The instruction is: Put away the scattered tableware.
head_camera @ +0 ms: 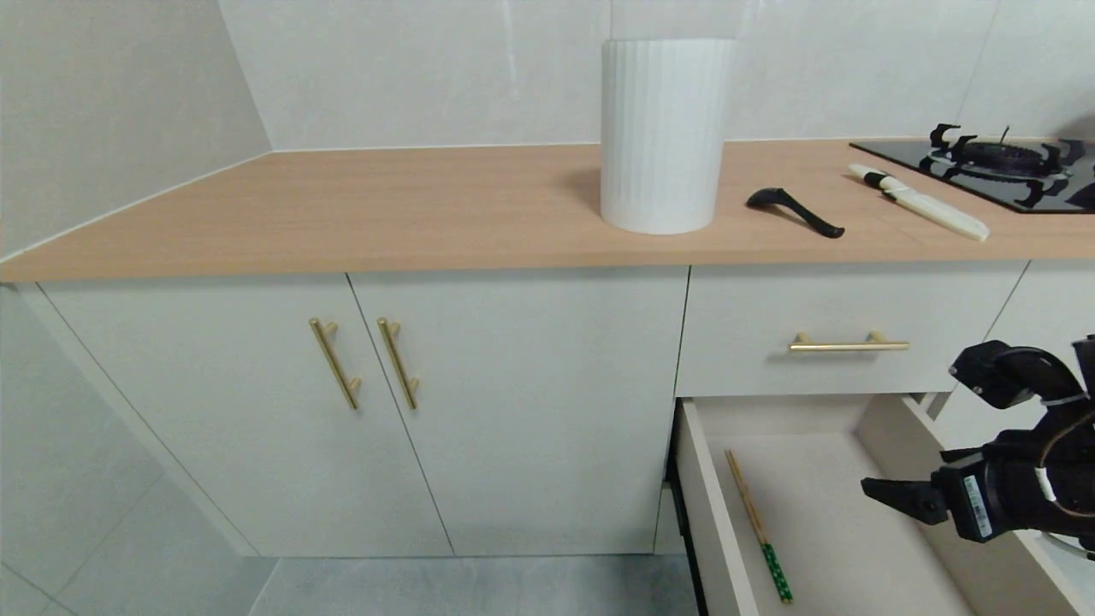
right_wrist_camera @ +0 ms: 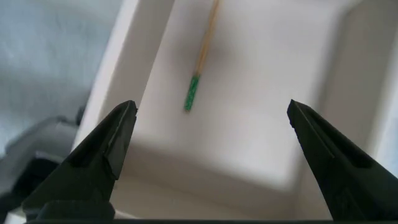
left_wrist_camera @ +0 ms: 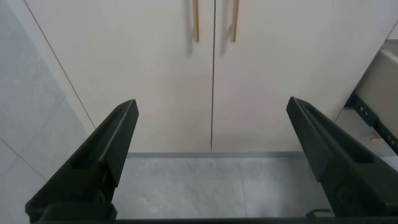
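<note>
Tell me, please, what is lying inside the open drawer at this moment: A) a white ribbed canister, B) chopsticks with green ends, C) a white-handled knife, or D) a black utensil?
B: the chopsticks lie on the floor of the open drawer, along its left wall, while the knife and the black utensil are up on the countertop.

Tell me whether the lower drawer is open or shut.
Open. The lower drawer is pulled out beneath the shut upper drawer, its floor in plain view with chopsticks lying inside.
</note>
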